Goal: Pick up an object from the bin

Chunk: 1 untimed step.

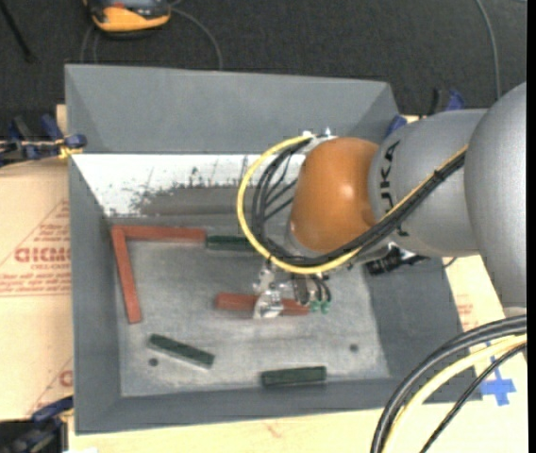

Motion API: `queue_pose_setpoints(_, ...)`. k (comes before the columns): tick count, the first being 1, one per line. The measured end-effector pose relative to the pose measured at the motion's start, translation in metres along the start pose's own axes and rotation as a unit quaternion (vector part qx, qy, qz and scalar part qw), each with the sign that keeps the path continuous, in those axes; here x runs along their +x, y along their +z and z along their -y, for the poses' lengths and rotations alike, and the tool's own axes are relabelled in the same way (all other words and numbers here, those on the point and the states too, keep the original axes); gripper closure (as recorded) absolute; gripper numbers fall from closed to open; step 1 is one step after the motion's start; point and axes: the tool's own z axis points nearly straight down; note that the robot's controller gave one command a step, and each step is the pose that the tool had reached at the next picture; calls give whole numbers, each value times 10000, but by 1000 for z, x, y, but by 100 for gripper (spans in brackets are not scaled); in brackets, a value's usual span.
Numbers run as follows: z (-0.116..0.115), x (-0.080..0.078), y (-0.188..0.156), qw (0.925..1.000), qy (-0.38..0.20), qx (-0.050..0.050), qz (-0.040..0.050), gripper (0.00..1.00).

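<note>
On my screen the grey metal bin (93,281) sits on printed cardboard, and its speckled bottom is scuffed near the far wall. The gripper (273,302) is low near the bin's middle, right at a short red-brown bar (235,302) that lies flat with its left end showing beside it. I cannot tell whether the gripper is wide or closed. Above it are the orange wrist cover (329,196) and looped cables (249,215), with the silver arm (447,187) reaching in from the right. Just beyond lies a dark green bar (226,243). Farther left, an upright long red bar (126,281) and a level red bar (159,236) form an L. A slanted green bar (181,350) and a level green bar (293,377) lie toward the near wall.
</note>
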Motion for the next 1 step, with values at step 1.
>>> queue_pose_setpoints(1, 0, -2, -16, 10000, 3, -3, 34, 100)
